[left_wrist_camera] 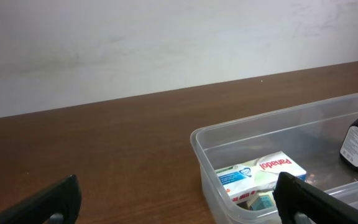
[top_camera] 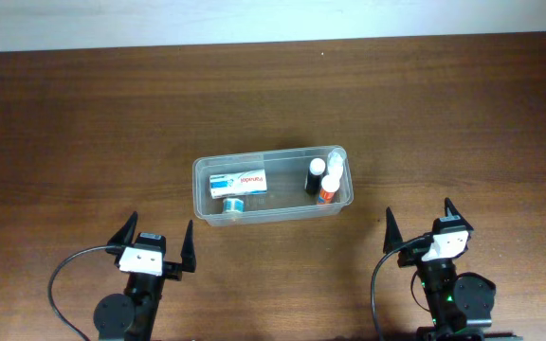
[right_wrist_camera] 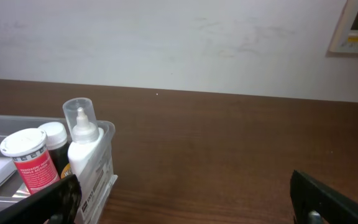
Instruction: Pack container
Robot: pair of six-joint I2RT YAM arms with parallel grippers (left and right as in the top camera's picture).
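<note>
Broad bare stretch of dark brown wooden worktop on every side of clear see-through plastic rectangular container; free strip along its near rim, nothing in the way.

Left hand raised, near side of container, off its left corner, spread wide, empty, aimed twd container. Right hand near side too, just past container's right end, also wide, empty. Both apart from its walls, no contact.

Inside container, left half: white-and-blue cardboard box, small round teal-edged item touching box. Right end: black bottle w/ white cap, red-labelled white bottle, white dropper bottle w/ clear cap, upright, bunched.
</note>
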